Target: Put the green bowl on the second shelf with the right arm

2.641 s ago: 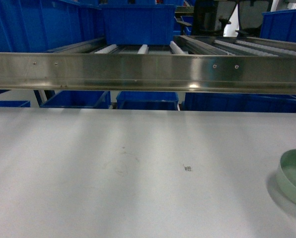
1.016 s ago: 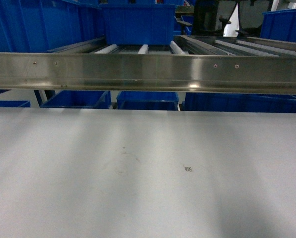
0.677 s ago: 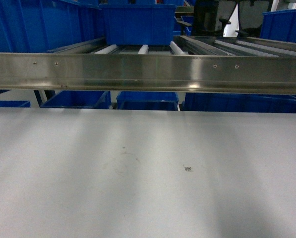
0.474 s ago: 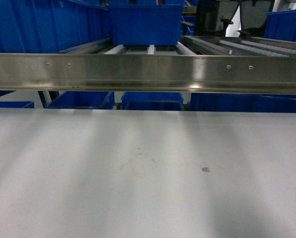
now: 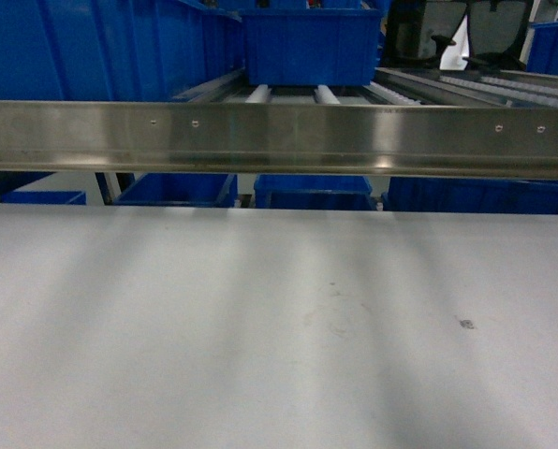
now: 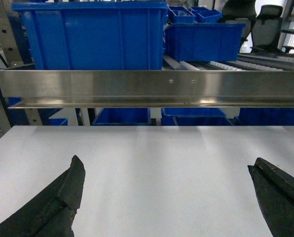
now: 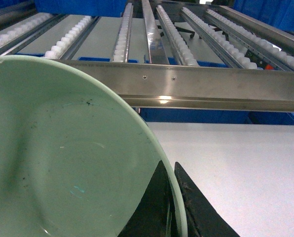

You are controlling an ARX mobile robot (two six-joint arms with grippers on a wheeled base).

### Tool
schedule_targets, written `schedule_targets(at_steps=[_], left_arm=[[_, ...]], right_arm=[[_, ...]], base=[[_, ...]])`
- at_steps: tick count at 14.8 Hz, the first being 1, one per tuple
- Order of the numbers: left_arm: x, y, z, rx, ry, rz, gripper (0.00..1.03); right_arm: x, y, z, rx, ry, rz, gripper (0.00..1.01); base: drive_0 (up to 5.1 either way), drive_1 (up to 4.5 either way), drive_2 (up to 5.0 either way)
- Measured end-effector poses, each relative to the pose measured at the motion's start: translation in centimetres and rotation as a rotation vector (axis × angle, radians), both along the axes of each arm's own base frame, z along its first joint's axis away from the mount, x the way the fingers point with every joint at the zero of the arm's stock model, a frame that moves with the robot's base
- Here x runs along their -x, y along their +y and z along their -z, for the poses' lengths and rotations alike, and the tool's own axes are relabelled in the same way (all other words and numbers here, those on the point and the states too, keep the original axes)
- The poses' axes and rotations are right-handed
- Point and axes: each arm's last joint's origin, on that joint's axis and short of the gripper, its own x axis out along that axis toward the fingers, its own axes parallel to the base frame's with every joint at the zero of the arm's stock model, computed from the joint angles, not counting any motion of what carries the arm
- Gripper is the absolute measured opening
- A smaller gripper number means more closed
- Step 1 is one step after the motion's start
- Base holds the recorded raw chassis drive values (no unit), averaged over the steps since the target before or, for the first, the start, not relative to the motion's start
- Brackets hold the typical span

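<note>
— Surroundings first?

— Flat white tabletop [image 5: 260, 327] across the foreground of the head view, matte, lightly scuffed, with one small dark speck [image 5: 466, 325]. Beyond its far edge, the second shelf [image 5: 279, 138]: a long, shiny stainless-steel front rail with small rivets, running the full width. Behind the rail, white roller tracks [image 7: 174, 34] in parallel rows, sloping away. Blue bins on those tracks: one blue bin [image 5: 312, 45] near the middle of the head view, a larger blue bin [image 6: 90, 34] in the upper left of the left wrist view. More blue bins below the rail, under the shelf. Dark office chairs [image 6: 258, 24] far back on the right.

— Anything between the bowl and the shelf?

— Only the steel rail, crossing the right wrist view just past the bowl's rim. Open roller lanes behind it in that view.

— And the green bowl?

— Out of the head view. Close up in the right wrist view: green bowl [image 7: 63, 163], pale mint, smooth plastic, round, faint dark specks inside, tilted toward the camera, over the table's near side, short of the rail.

— Grippers?

— Right gripper [image 7: 172, 207]: black fingers pinching the bowl's rim, one on each side of the wall. Left gripper [image 6: 166, 197]: two black, rough-textured fingers spread wide apart, nothing between them, above bare white tabletop.
</note>
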Motion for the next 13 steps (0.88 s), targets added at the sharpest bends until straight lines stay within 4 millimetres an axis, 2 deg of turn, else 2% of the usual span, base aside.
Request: schedule_targets(at_steps=[13], left_arm=[[0.00, 0.01, 0.02, 0.000, 0.002, -0.002, 0.98]], right_arm=[[0.00, 0.00, -0.01, 0.000, -0.001, 0.000, 0.02]], base=[[-4.9, 2.52, 2.5]])
